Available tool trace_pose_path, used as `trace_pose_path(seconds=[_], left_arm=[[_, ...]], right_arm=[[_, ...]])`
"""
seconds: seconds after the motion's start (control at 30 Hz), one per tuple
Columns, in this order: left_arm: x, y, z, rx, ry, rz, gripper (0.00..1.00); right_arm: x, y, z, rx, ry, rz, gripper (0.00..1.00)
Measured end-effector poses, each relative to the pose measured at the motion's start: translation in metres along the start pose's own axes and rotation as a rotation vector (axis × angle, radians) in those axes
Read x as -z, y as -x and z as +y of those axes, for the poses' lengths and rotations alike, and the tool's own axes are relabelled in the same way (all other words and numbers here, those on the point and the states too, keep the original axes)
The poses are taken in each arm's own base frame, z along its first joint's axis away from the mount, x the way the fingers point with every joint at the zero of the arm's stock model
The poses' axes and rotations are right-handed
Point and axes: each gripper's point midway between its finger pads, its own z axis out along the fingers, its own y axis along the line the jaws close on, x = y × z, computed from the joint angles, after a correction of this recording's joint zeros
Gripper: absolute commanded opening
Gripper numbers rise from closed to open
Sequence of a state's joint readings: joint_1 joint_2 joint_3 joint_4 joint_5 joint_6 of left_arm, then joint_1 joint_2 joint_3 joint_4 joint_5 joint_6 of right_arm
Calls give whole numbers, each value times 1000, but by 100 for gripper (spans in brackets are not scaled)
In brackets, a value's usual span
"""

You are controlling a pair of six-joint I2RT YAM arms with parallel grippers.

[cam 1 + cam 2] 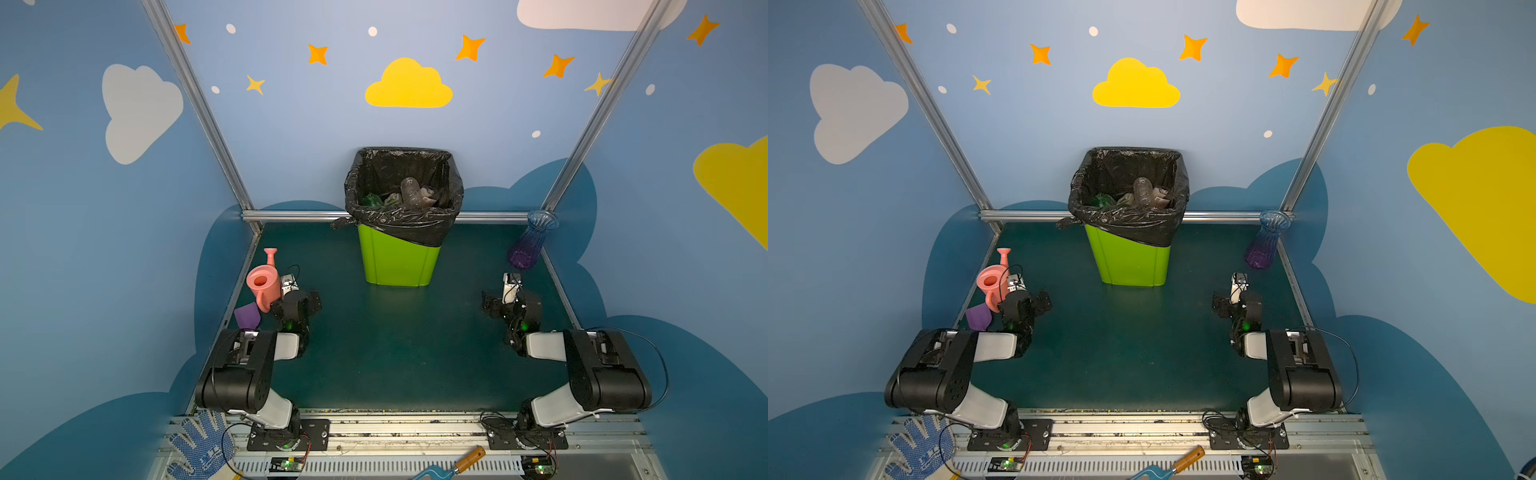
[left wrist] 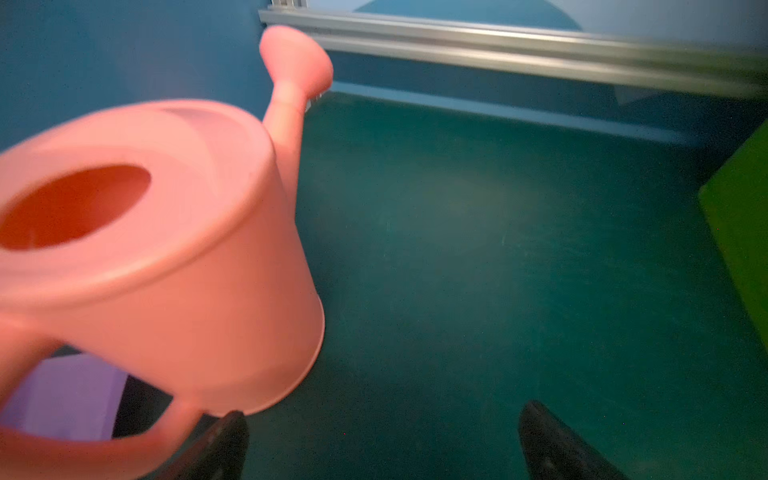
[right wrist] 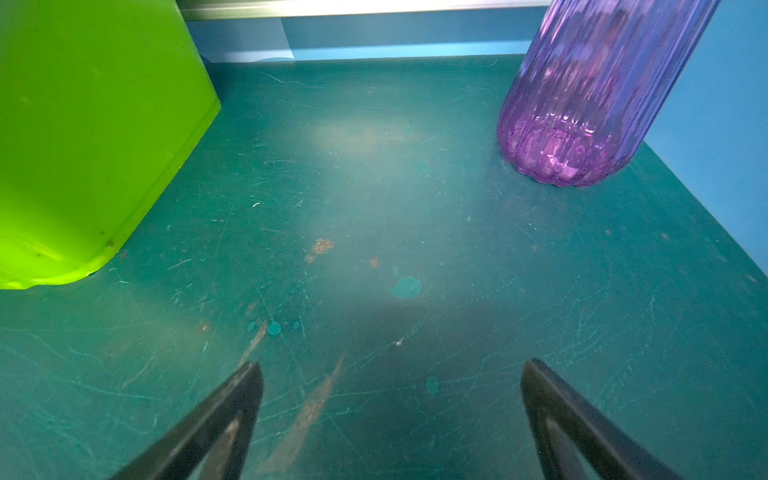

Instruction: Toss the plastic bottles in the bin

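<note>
Both left gripper (image 2: 382, 419) and right gripper (image 3: 390, 370) are gaping wide and empty, likely because the plastic bottles (image 1: 412, 191) are lying in the bin (image 1: 397, 259).

Scratched dark-green tabletop (image 1: 395, 353) carries bin (image 1: 397, 262) rear centre, pink watering can (image 1: 262, 284) left, ribbed vase (image 1: 525, 245) right

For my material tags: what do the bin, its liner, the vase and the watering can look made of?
The bin: smooth lime-green plastic, faint sheen, moulded ribs. The liner: thin black plastic film, crinkled and glossy. The vase: translucent, ribbed, blue fading to purple; glass or clear plastic, can't tell. The watering can: matte pink plastic, one even colour.
</note>
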State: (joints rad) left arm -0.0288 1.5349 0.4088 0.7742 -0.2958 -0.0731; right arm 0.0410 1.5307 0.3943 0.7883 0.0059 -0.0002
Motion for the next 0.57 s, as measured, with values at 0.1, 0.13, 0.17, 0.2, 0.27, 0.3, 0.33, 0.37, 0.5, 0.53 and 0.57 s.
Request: trace_pose_path(seconds=[0.1,0.13,0.17,0.2,0.27,0.3,0.33,0.37,0.5,0.53,0.57], left_arm=[[0,2,-2,4,-16,1,100],[0,1,-2,4,-19,5,100],[0,-1,-3,2,-22,10,100],[0,-1,-3,1,-24,14,100],[0,-2,-4,0,-28,18,100],[0,-3,-4,-1,-30,21,100],[0,-3,-4,-1,-32,22,100],[0,-4,-4,-1,-32,23,100],[0,-4,-5,-1,-35,24,100],[0,-4,-5,-1,-35,24,100],[0,-4,-5,-1,-35,24,100]], right_arm=[[0,0,0,0,0,0,98],[0,0,0,0,0,0,98],[0,0,0,0,0,0,98],[0,0,0,0,0,0,98],[0,0,0,0,0,0,98],[0,0,0,0,0,0,98],[0,0,0,0,0,0,98],[0,0,0,0,0,0,98],[0,0,0,0,1,0,98],[0,0,0,0,1,0,98],[0,0,1,1,1,0,98]])
